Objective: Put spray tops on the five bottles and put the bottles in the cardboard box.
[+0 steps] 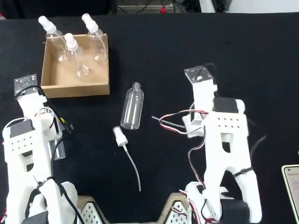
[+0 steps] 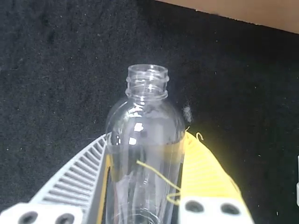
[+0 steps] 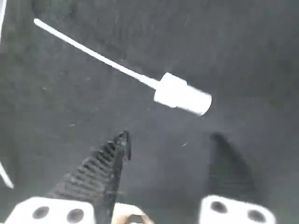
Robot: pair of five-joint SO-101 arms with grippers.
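The cardboard box [image 1: 74, 86] stands at the back left and holds three clear bottles with white spray tops [image 1: 71, 42]. A topless clear bottle [image 1: 132, 108] lies mid-table. Just in front of it lies a white spray top [image 1: 120, 136], its thin tube [image 1: 133, 168] trailing toward the front edge. My left gripper [image 2: 145, 156] is shut on another topless bottle [image 2: 145, 121], its open neck pointing toward the box; the same bottle [image 1: 46, 113] sits at the left arm's tip. My right gripper [image 3: 170, 137] hovers open over the cloth, short of the spray top [image 3: 182, 97] and not touching it.
A black cloth [image 1: 243, 51] covers the table. The right arm's body [image 1: 224, 140], with loose red and white wires [image 1: 175, 123], stands right of the lying bottle. A flat pale object [image 1: 292, 182] sits at the right edge.
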